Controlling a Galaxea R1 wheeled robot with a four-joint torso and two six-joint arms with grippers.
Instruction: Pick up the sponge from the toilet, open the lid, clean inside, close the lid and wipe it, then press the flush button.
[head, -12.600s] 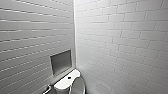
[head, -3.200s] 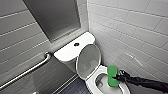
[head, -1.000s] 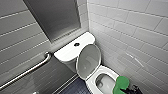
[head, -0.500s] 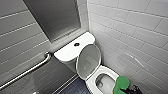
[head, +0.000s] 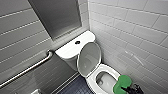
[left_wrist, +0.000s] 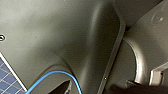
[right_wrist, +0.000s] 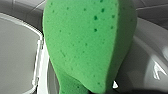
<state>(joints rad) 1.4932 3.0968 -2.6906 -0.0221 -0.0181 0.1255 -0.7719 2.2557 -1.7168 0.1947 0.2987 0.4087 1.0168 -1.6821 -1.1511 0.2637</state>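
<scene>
The toilet's white lid (head: 89, 58) stands raised against the tank, leaving the bowl (head: 106, 80) uncovered. The small dark flush button (head: 77, 42) sits in the middle of the flat tank top (head: 67, 50). My right gripper (head: 128, 88) is at the bowl's near right rim, shut on the bright green sponge (head: 121, 83). The sponge's free end points up toward the bowl. Its porous green face (right_wrist: 87, 45) looms close in the right wrist view, with white toilet parts behind it. The left wrist view has my own dark body panels and a blue cable (left_wrist: 53, 76).
A metal grab bar (head: 27, 70) runs along the tiled wall left of the toilet. A grey recessed niche (head: 57, 17) is above the tank. White tiled wall (head: 135, 30) stands close on the right. Dark tiled floor (head: 75, 87) lies to the left of the bowl.
Little has moved over the last second. A few seconds ago my right arm reached further over the bowl with the sponge; it now sits drawn back at the near right rim.
</scene>
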